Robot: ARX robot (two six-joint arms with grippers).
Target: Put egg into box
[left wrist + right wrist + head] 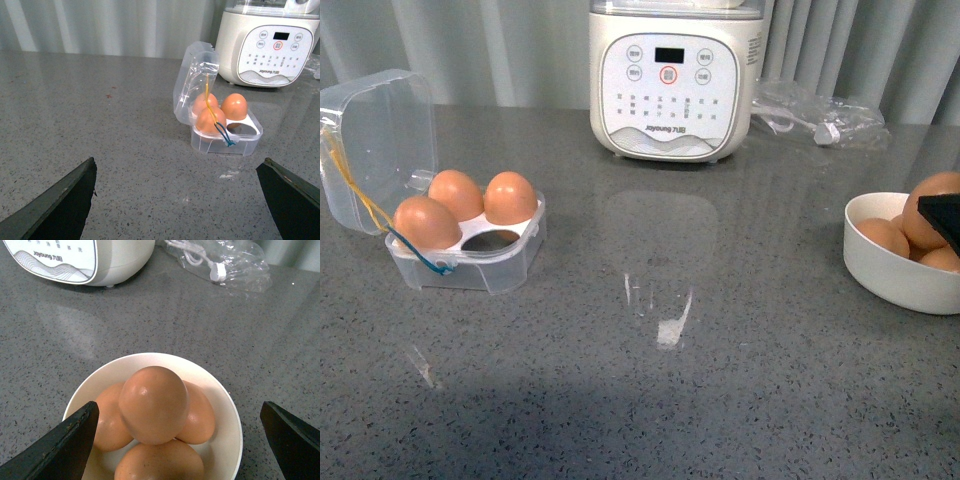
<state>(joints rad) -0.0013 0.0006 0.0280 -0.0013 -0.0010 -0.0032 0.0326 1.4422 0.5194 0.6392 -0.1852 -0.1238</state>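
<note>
Pick-up phase here: the right claw (178, 407) hangs over the white bowl (234, 426) at the right edge of the worktop (650, 400), with its two dark fingers spread wide, one on either side of the heap. Nothing is gripped. The egg (154, 405) to go for looks like the top one, sitting on the other brown eggs and lying right between the fingers in the right wrist view. In the front view only a dark tip of that claw shows, in front of the top egg, so I cannot tell how high it sits above the shell.

Across at the left stands the box (510, 265), well apart from the bowl. Its clear lid (370, 140) is swung back, three eggs are seated, and one cell (495, 240) at the front is empty. That gap is the target.

Next move, as I judge it: lower, centre on the top egg's widest part and close gently. The shell is smooth and round, and its neighbours may roll when it lifts. Then comes a long carry across to the open cell.

The left claw (178, 162) is also spread wide and empty. It is held back, facing the box, and touches nothing.
</note>
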